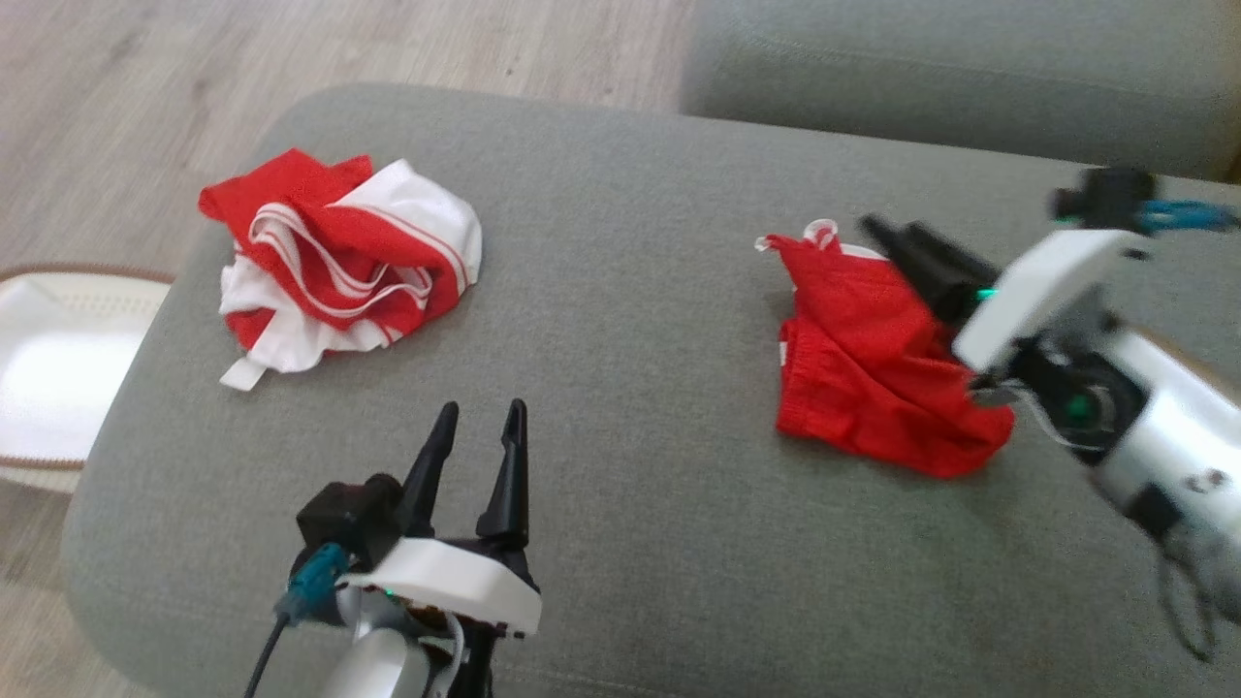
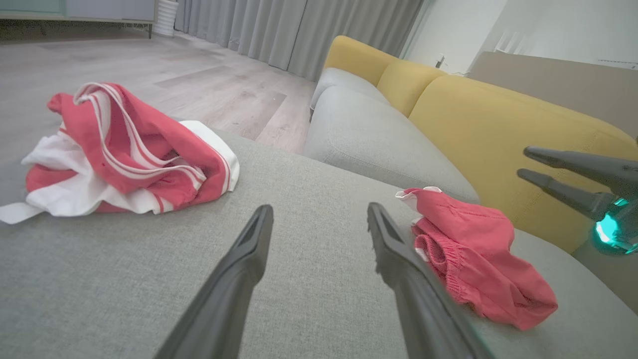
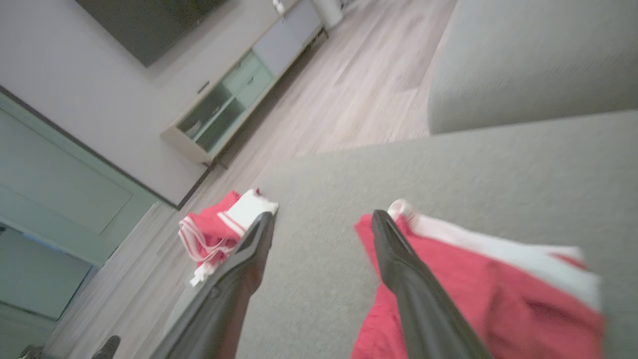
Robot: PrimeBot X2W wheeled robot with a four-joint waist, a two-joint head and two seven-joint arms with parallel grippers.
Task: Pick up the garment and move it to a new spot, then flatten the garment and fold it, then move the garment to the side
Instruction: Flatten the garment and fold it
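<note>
Both grippers open and empty. Left gripper (image 1: 482,409) sits low at the near edge of the grey cushion (image 1: 630,291), fingers spread moderately with bare fabric between them; its wrist view shows the same gap (image 2: 320,209), nothing pinched. Right gripper (image 1: 889,226) comes in from the right and is blurred in the head view, fingers overlapping the upper right edge of the red garment (image 1: 873,378). From the left wrist view it (image 2: 524,161) hangs above and beyond the garment (image 2: 473,259), apart from it, fingers parted, against the yellow backrest (image 2: 498,124). Right wrist view agrees: jaws (image 3: 323,215) wide, grey cushion between them, one finger in line with the garment (image 3: 473,299) but not clamping it. Red garment lies crumpled on the right half of the cushion, white trim showing at its far corner, elastic waistband facing the left gripper. A second piece, the striped garment (image 1: 339,257), red and white, is bunched at the far left of the cushion, well apart from the red one and from both grippers; also visible at (image 2: 124,149) and (image 3: 214,234). Wood floor (image 1: 145,78) beyond the cushion. White item with a brown rim (image 1: 48,368) on the floor at left, can't tell what it is.
</note>
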